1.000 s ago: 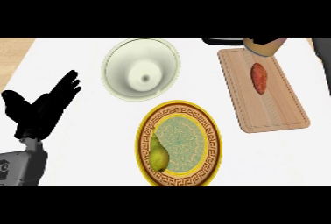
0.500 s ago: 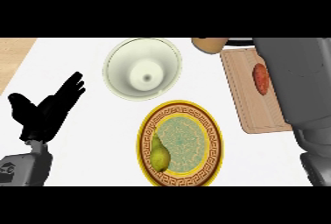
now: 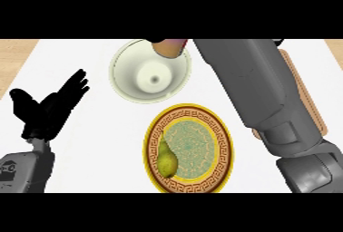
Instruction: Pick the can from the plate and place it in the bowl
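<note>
Left hand [image 3: 48, 108]: black, at the left side of the counter. The fingers [image 3: 72, 87] are straight and fanned apart and the thumb is set off to one side. It holds nothing and touches nothing, and rests well apart from the dishes. The grey forearm below it enters from the lower left corner.

Right hand [image 3: 158, 41]: only a dark sliver shows at the upper edge, just beside the can. Whether it is closed on the can cannot be told. Right forearm [image 3: 258, 95]: broad and grey, running from the lower right corner slantwise up to the top and covering most of what lies beneath it.

Can [image 3: 169, 47]: a tan body with a reddish end, only partly in view. It is off the plate, above the far rim of the bowl. Contact with the bowl cannot be judged.

Bowl [image 3: 127, 72]: pale, round and deep, standing just beyond the plate.

Plate [image 3: 189, 113]: yellow rim with a brown key-pattern band and a green centre, near the counter's middle.

Pear [image 3: 166, 159]: yellow-green, lying on the plate's left side with its stem end pointing away.

Cutting board [image 3: 307, 97]: a wooden edge shows to the right of the forearm.

Counter [image 3: 87, 172]: white top.
</note>
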### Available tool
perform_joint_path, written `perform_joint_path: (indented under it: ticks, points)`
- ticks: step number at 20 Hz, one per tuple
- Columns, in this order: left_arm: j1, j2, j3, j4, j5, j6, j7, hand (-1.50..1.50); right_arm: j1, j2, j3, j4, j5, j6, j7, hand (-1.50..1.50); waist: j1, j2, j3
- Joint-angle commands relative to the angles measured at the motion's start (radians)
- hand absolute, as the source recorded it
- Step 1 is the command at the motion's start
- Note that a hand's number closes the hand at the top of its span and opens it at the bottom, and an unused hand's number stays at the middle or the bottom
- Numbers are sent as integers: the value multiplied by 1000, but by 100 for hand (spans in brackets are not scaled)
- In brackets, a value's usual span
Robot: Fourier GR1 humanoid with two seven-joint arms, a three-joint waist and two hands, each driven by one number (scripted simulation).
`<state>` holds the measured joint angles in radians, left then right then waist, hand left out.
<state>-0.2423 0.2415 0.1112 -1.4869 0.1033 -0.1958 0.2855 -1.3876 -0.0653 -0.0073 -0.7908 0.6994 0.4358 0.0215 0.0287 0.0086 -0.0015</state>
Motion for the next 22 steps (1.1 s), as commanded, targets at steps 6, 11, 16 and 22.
perform_joint_path:
  ticks: [6,11,16,22]
  points:
    - [-49,-11,-20,12,-1,-12,19,0,-121,64,1,353,24,-241,-36,150,51,17,-1]
    - [-45,-53,-64,11,-38,8,-11,0,-135,65,-10,470,-28,-211,-126,150,64,22,-1]
    - [-89,-29,-53,27,-22,-25,-20,0,-97,65,45,549,-35,-274,-175,150,122,42,-3]
    - [-123,-43,-75,38,-21,-31,11,0,-86,65,-128,630,-242,-256,-93,-150,158,48,-2]
